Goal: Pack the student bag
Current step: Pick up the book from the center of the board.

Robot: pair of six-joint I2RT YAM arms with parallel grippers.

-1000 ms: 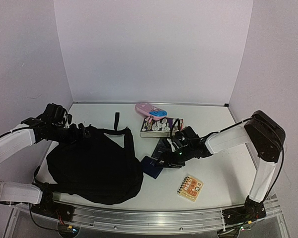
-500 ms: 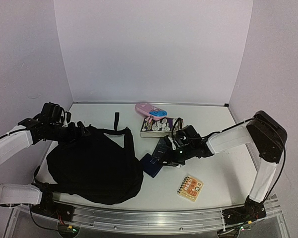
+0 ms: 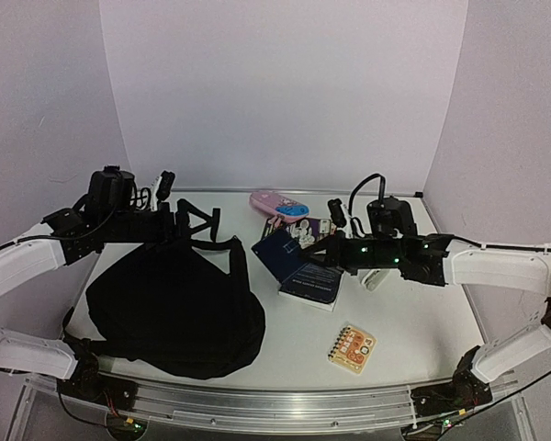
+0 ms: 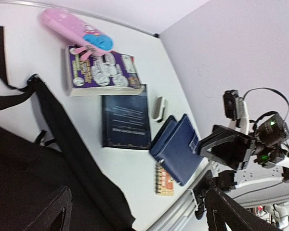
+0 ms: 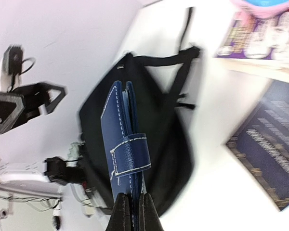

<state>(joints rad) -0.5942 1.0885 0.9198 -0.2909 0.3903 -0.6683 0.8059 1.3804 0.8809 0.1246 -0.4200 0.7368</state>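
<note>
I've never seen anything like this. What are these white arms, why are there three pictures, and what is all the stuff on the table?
These are two robot arms bolted at the table's near edge, each ending in a two-finger tool. The wide picture comes from a fixed camera above and behind them. The other two come from a small camera on each wrist, so you see each tool's own fingers.

On the white table lie a black backpack, a pink case, a purple book, a dark book, a small white block and an orange spiral notepad.

The right tool is shut on a dark-blue wallet, held up off the table. The left tool stands open above the backpack's far end, holding nothing.
</note>
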